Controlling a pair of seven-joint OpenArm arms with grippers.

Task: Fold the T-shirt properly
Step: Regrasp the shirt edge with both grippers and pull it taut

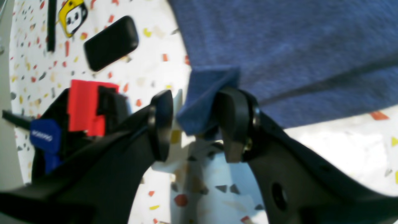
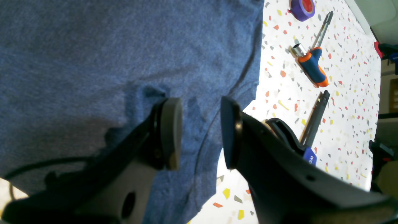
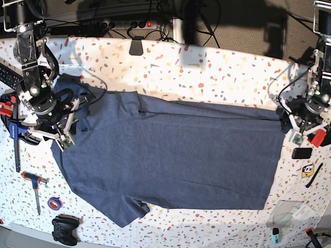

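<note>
The dark blue-grey T-shirt lies spread flat on the speckled table, plain side up, its hem toward the base view's right. My left gripper is at the hem's far corner. Its jaws stand open, and a raised corner of the shirt sits between them against the right finger. My right gripper is open just above the shirt near the collar end. It holds nothing. The lettering is out of view.
A black case, a yellow sticker and a red clamp lie by the left gripper. A screwdriver, purple tape and a clamp bar lie beside the right gripper. A game controller sits at the front left corner.
</note>
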